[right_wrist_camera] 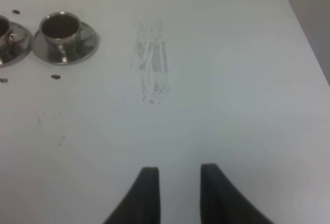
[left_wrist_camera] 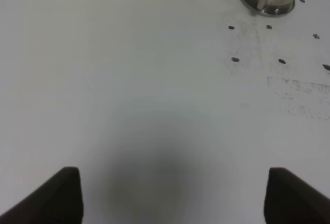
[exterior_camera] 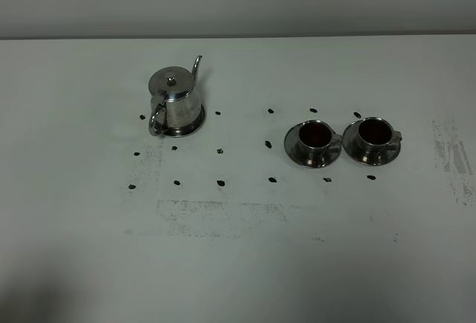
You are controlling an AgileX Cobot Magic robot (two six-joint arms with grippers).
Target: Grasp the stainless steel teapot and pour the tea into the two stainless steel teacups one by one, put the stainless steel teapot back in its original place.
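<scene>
We saw the steel teapot (exterior_camera: pixel 175 101) on its base saucer (exterior_camera: pixel 195 126) at ten o'clock, both teacups (exterior_camera: pixel 314 138) (exterior_camera: pixel 374 134) at three holding tea. Left tool (left_wrist_camera: pixel 172 195) spread wide, right tool (right_wrist_camera: pixel 179 193) clenched, both empty. Risk: a returning arm could knock full cups.

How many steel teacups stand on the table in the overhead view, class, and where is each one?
2. One teacup sits on its saucer right of the table's centre; the other teacup sits on its own saucer just to its right. Both hold dark tea. None appears hidden.
</scene>
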